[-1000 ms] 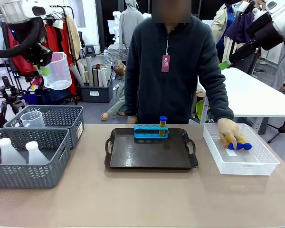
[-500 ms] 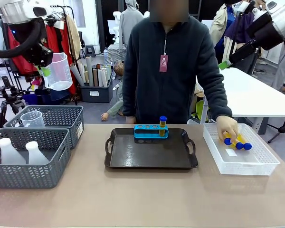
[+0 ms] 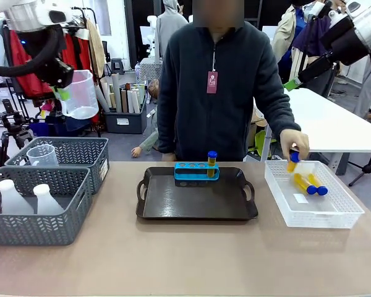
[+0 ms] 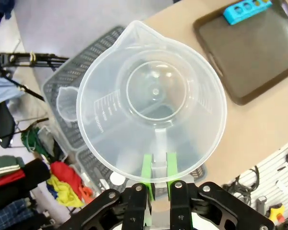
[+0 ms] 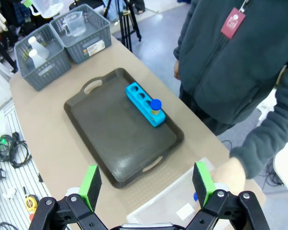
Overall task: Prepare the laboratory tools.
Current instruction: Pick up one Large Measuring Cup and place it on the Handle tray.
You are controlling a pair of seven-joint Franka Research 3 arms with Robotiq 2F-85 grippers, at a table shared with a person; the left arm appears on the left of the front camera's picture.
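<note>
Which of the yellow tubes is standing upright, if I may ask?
The tube in the blue rack; two lie in the white basket, one is in the person's hand.

We are in a large indoor room for testing robots, half laboratory and half workshop. Behind the brown table stand a rack of hanging clothes, a camera tripod, a grey crate of rolls and a white work table. Beside the brown table, a white slatted panel carries cables.
</note>
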